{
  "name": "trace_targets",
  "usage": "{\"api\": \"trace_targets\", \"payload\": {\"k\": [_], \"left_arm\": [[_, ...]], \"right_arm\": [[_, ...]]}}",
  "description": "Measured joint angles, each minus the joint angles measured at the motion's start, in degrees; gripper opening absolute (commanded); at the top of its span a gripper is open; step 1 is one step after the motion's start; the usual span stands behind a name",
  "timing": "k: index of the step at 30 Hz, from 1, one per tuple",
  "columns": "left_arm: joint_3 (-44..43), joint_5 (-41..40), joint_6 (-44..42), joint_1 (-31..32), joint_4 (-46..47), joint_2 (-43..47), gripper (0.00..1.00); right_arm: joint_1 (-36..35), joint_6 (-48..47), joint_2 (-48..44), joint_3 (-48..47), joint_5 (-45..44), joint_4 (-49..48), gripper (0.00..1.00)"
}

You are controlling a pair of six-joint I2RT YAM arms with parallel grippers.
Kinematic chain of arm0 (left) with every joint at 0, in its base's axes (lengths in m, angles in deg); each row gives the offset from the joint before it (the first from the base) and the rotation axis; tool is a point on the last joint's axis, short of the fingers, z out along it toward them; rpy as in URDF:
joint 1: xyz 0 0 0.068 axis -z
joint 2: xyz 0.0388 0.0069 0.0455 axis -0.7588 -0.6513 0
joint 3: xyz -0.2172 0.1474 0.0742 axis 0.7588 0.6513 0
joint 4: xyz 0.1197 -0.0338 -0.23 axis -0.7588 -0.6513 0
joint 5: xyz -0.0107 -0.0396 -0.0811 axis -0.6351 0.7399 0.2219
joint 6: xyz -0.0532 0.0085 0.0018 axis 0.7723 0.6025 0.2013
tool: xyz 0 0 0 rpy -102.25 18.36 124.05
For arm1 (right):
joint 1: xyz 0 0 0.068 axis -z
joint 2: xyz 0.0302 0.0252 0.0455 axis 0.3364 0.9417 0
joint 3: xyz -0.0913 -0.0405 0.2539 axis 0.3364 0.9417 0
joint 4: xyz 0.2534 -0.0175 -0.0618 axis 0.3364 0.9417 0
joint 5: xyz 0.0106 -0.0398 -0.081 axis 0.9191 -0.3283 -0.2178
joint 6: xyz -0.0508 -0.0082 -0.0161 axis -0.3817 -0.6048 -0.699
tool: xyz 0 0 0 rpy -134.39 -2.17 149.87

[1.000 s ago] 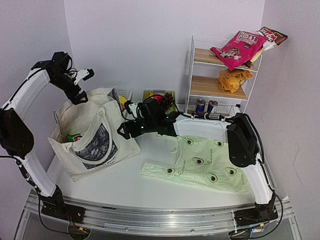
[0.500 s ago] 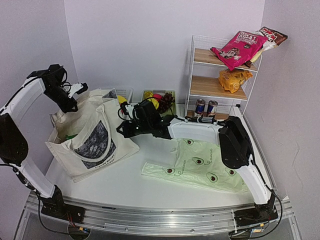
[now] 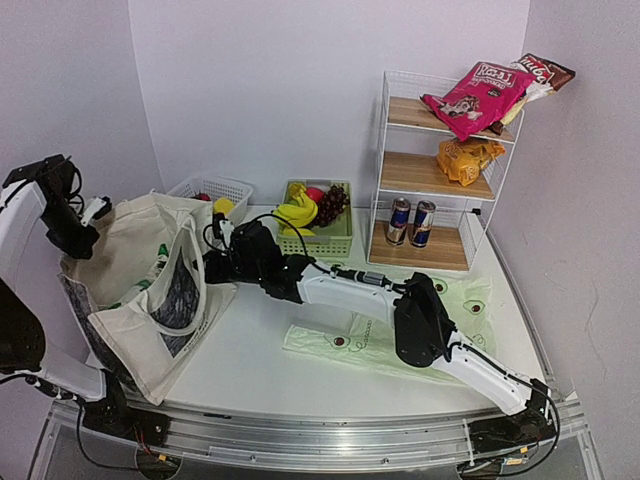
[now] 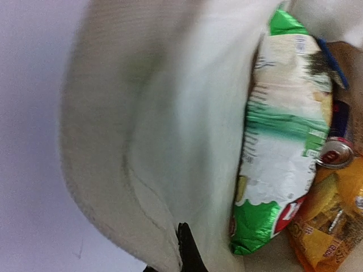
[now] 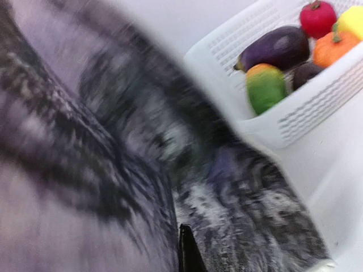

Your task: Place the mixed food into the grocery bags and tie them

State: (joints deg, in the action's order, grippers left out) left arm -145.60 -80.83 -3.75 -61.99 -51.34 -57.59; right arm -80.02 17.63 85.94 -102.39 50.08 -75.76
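Step in hand, judged: dragging canvas tote [image 3: 135, 265] to the left with both grippers. On tote's far-left rim: left gripper [image 3: 86, 212] pressed together, pinching cloth. At tote's right printed panel: right gripper [image 3: 213, 263] pressed together, apparently pinching cloth too; wrist view blurred. Inside tote: green-white packet [image 4: 283, 141], drink can [image 4: 336, 153], orange packet [image 4: 332, 215]. Right of tote: bananas [image 3: 297, 212] and grapes [image 3: 333, 201] in green basket [image 3: 330, 246], not yet bagged. Farther right of tote: avocado bag [image 3: 410, 330], flat, untied. Next, likely: hold mouth wide with one grip, free the other for fruit; tie handles later.
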Motion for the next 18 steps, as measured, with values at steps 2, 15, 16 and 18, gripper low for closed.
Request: {"api": "trace_targets", "payload": {"k": [2, 15, 16, 18], "left_arm": [[0.0, -1.4, -2.2, -5.8, 0.7, -1.3, 0.0], [-6.7, 5.2, -6.3, -21.3, -0.9, -6.6, 0.0], [-6.7, 5.7, -5.9, -21.2, -0.8, -6.5, 0.0], [-6.7, 6.1, -5.1, -21.4, -0.6, -6.4, 0.0]], "right_arm": [[-0.4, 0.5, 1.4, -1.4, -2.8, -1.4, 0.41], [1.9, -6.2, -7.4, 14.2, -9.0, -5.2, 0.63], [2.2, -6.8, -9.1, 16.3, -9.1, -5.5, 0.63], [2.5, -8.0, -12.3, 19.9, -9.2, -5.4, 0.63]]}}
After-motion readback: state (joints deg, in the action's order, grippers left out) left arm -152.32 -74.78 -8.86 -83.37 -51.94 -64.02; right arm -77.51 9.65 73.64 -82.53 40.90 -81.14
